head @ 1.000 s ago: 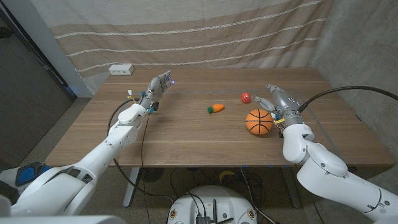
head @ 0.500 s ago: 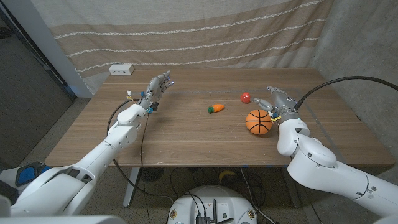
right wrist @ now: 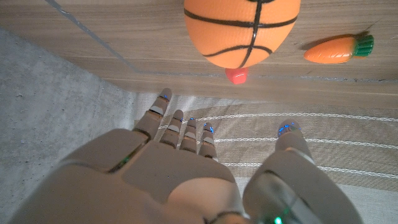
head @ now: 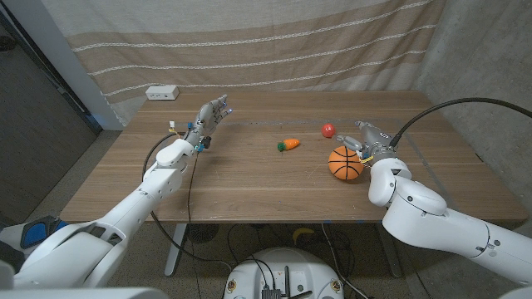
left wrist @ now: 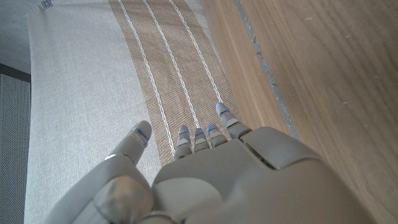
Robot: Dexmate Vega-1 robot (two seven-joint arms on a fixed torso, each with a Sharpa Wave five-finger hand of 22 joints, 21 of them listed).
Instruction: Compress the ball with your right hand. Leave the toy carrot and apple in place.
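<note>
An orange ball with black basketball lines (head: pixel 346 163) sits on the table's right half; it also shows in the right wrist view (right wrist: pixel 242 30). My right hand (head: pixel 371 139) is just beside it on its right, fingers apart, holding nothing, and I cannot tell whether it touches the ball. In the right wrist view my right hand (right wrist: pixel 186 168) is beside the ball with fingers spread. The toy carrot (head: pixel 289 144) lies left of the ball, and the small red apple (head: pixel 328 129) sits behind the ball. My left hand (head: pixel 209 116) hovers open over the far left of the table.
A white power strip (head: pixel 162 93) lies at the back left corner. A striped curtain (head: pixel 249 41) hangs behind the wooden table (head: pixel 249 187). The table's right edge is close behind my right arm. A dark panel stands at far left.
My right hand has come down a little and turned slightly. The ball, carrot, apple and left hand have stayed put.
</note>
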